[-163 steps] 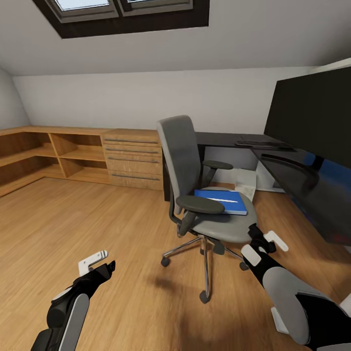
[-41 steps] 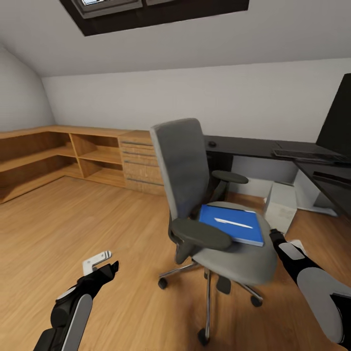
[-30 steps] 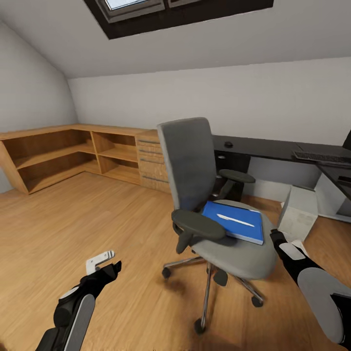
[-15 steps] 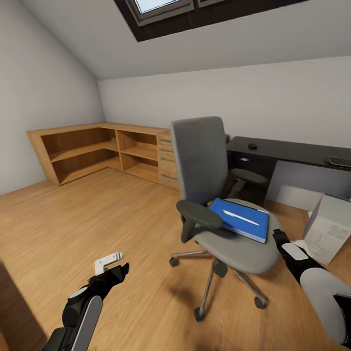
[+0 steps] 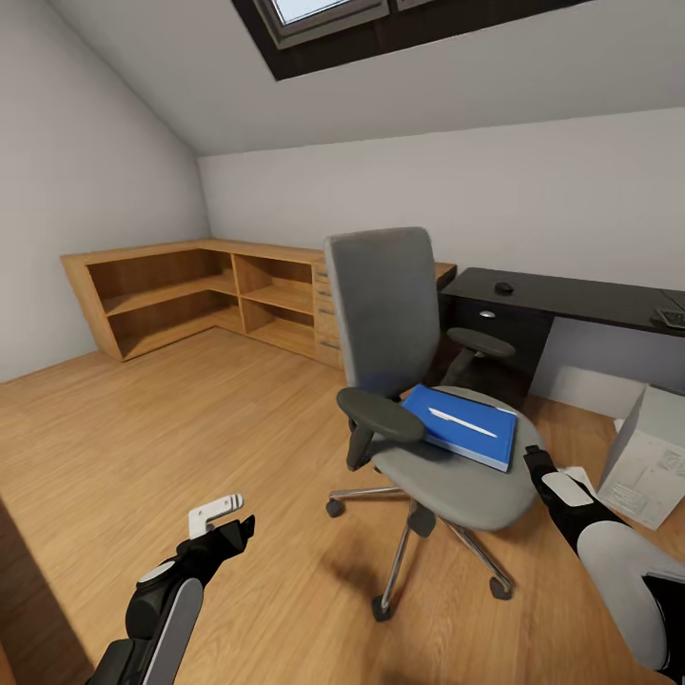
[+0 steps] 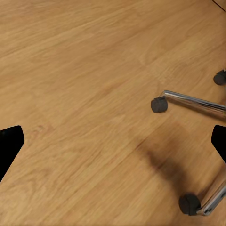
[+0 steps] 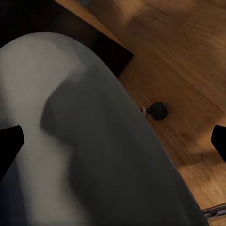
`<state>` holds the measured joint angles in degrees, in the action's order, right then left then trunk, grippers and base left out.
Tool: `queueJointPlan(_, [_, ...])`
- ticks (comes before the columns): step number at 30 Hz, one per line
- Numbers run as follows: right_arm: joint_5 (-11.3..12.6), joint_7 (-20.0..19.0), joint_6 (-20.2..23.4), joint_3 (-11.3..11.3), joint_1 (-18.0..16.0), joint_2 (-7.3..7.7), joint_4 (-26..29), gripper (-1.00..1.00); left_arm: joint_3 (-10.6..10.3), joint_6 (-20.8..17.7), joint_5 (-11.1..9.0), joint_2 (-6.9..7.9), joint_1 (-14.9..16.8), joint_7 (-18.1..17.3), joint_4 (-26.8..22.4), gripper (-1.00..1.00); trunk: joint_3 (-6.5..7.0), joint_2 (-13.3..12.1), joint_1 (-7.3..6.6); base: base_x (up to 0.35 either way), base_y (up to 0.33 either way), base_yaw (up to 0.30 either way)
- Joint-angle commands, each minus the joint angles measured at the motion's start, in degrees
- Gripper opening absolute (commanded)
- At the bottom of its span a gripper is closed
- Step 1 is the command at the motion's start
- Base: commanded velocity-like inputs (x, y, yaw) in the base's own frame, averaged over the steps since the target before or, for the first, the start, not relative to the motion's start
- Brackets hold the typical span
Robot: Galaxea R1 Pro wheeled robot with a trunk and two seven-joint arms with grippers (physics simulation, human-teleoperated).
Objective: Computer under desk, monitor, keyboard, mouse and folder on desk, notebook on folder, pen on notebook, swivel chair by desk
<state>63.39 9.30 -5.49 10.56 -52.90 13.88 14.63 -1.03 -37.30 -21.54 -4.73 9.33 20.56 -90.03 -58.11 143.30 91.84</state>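
Bedroom workspace, task at an early stage. The swivel chair [image 5: 419, 381] stands on the wood floor, apart from the desk [image 5: 561, 295] at far right. The blue folder [image 5: 461, 436] lies on its seat with the pen [image 5: 461, 422] on top. The mouse [image 5: 504, 287] sits on the desk; the computer [image 5: 656, 455] stands on the floor at right. Left gripper [image 5: 221, 521], jaws spread, hangs empty; right gripper [image 5: 535, 466], jaws spread, is at the seat's edge. Folder, pen and chair remain to be placed.
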Motion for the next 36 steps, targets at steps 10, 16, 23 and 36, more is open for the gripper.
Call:
queueJointPlan(10, [0.6,0.2,-0.2,-0.3,0.0,0.0,0.1,1.0,-0.1,-0.1,-0.6,0.04,0.0,0.5,-0.1,1.0,-0.06,0.0,-0.01,0.0,0.0,0.0])
queueJointPlan(16, [0.6,-0.3,-0.2,-0.3,0.0,0.01,0.1,1.0,-0.1,-0.1,-0.6,0.04,0.0,0.5,-0.1,1.0,-0.06,0.0,-0.01,0.0,0.0,0.0])
queueJointPlan(23, [0.6,-0.8,-0.2,-0.2,0.0,0.01,0.1,1.0,-0.1,-0.2,-0.6,0.07,0.0,0.5,-0.1,1.0,-0.06,0.0,-0.01,-0.118,0.0,0.0])
queueJointPlan(36, [0.6,-0.8,-0.2,-0.3,0.0,0.01,0.1,1.0,-0.1,-0.2,-0.6,0.07,0.0,0.5,-0.1,1.0,-0.06,0.0,-0.01,-0.261,0.0,0.0])
